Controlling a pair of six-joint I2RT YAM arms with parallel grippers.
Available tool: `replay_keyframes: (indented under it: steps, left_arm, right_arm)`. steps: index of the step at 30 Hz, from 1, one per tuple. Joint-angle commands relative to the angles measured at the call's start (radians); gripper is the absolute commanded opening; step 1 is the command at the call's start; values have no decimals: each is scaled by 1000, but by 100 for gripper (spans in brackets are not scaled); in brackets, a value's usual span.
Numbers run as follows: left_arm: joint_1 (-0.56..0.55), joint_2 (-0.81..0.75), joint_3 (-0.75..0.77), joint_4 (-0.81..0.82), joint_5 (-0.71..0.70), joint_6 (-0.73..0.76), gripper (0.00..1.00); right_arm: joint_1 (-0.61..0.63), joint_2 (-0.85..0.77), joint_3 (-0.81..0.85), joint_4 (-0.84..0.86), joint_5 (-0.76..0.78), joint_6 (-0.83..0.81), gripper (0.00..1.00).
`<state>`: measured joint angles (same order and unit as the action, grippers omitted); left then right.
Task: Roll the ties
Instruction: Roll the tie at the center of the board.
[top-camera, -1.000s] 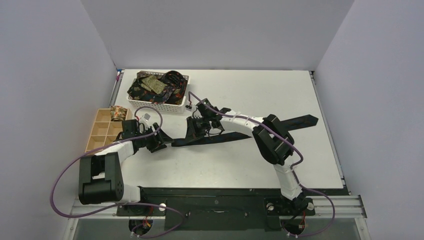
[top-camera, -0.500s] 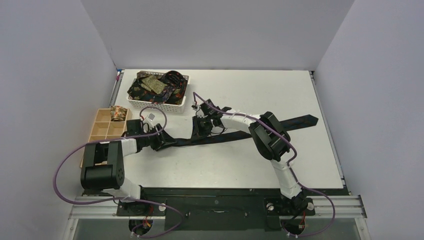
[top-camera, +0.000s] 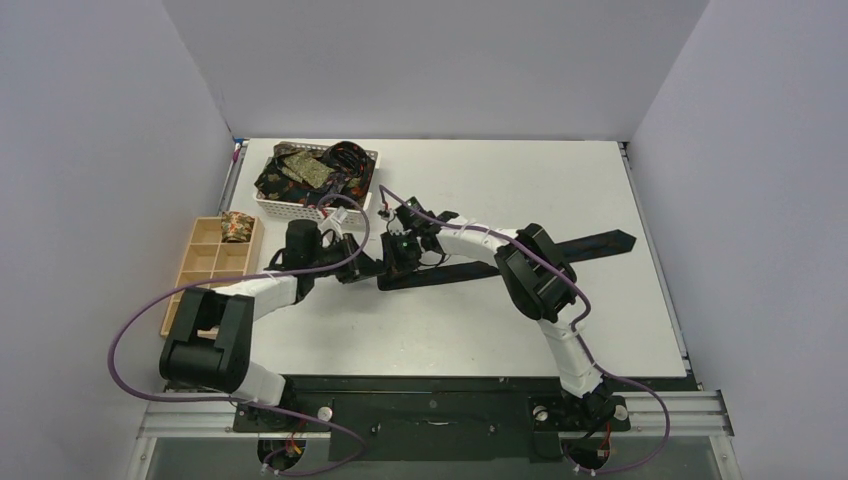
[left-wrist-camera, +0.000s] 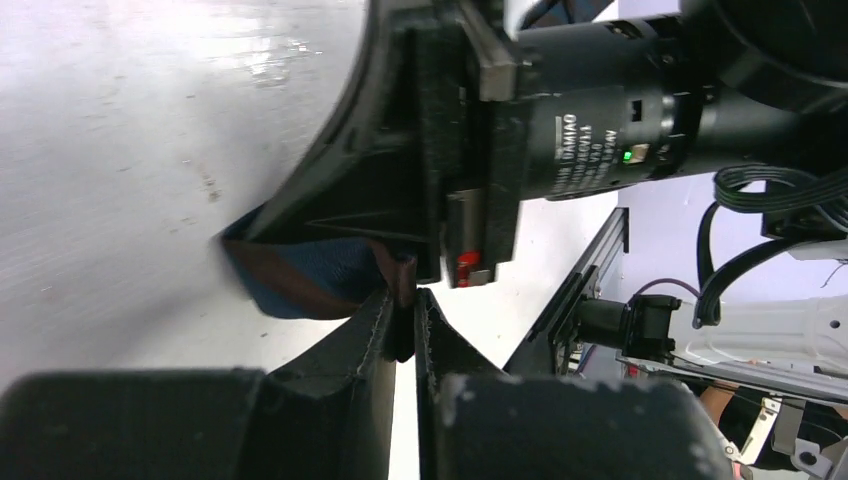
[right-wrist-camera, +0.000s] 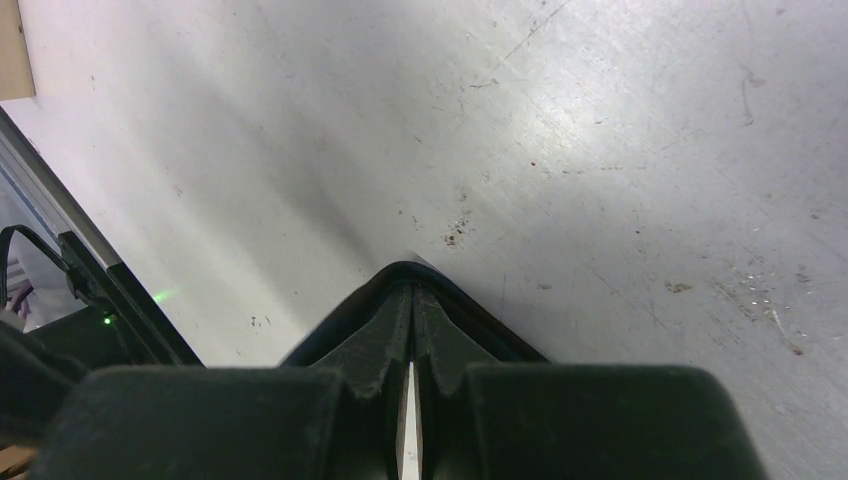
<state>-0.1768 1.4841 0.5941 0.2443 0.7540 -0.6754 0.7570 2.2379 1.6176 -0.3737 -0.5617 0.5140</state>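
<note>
On the white tabletop (top-camera: 500, 180), the long black fabric necktie (top-camera: 592, 243) lies left-to-right, its free length trailing off to your right. Your left gripper (left-wrist-camera: 402, 305) is pinched almost shut on the tie's left end. Your right gripper (right-wrist-camera: 412, 300), just beside it, is fully closed with black fabric folded over its tips.

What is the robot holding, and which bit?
Left end effector pinches the folded end of the dark tie. Right end effector is shut against the tie; whether it grips cannot be told.
</note>
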Motion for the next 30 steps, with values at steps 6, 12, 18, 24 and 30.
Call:
replay_keyframes:
  steps: [6, 12, 18, 24, 30]
  left_arm:
    - [-31, 61, 80, 65, -8, -30, 3]
    - [-14, 71, 86, 6, -16, 9, 3]
    - [-46, 96, 116, -17, -12, 36, 5]
    - [-103, 174, 167, -19, -23, 47, 10]
    - [-114, 278, 196, -45, -46, 37, 40]
  right_arm:
    - [-11, 15, 17, -5, 16, -13, 0]
    - [-102, -98, -44, 134, -137, 112, 6]
    - [-172, -177, -70, 145, -225, 153, 19]
    - [-210, -219, -135, 141, -258, 151, 32]
    - [-220, -223, -187, 119, -247, 130, 36]
